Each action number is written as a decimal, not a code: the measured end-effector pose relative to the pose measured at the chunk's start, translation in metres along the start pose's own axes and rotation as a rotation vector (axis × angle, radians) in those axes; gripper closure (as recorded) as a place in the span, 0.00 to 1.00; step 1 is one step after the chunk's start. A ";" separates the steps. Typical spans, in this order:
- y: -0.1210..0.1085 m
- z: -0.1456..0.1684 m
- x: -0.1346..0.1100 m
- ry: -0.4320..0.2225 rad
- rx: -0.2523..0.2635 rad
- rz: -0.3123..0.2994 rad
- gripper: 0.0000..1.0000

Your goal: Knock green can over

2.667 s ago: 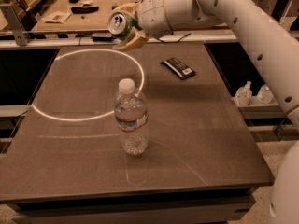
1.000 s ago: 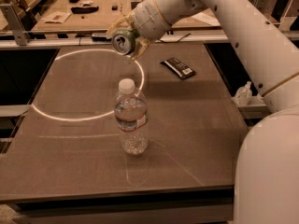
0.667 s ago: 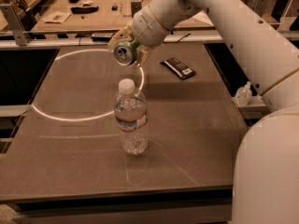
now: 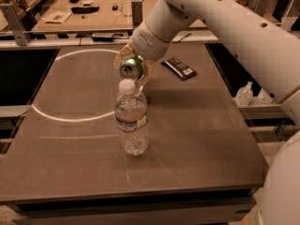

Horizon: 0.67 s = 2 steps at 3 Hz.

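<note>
The green can (image 4: 131, 68) is held in the air, tipped on its side with its silver top and pull tab facing the camera. My gripper (image 4: 134, 75) is shut on it, with yellowish fingers (image 4: 123, 55) on either side, at the end of the white arm (image 4: 197, 13) reaching in from the upper right. The can hangs just above and behind the white cap of the clear water bottle (image 4: 132, 121), which stands upright in the middle of the brown table (image 4: 201, 144).
A black flat packet (image 4: 178, 68) lies on the table right of the gripper. A bright ring of light (image 4: 70, 118) marks the table's left half. Small white bottles (image 4: 244, 93) stand off the right edge. A cluttered workbench (image 4: 84, 8) is behind.
The gripper has carried the can down and towards the front, from above the table's back edge to just over the water bottle's cap. The bottle has not moved.
</note>
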<state>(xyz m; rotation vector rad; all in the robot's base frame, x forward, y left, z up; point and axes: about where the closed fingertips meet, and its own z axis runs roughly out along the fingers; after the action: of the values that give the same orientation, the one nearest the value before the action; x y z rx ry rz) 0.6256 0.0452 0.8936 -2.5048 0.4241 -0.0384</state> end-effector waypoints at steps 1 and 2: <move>0.011 0.016 -0.012 -0.009 -0.069 -0.076 1.00; 0.020 0.032 -0.024 -0.058 -0.116 -0.133 1.00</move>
<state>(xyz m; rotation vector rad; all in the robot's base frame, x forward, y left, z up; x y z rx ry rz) 0.6013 0.0551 0.8577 -2.6381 0.2414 0.0068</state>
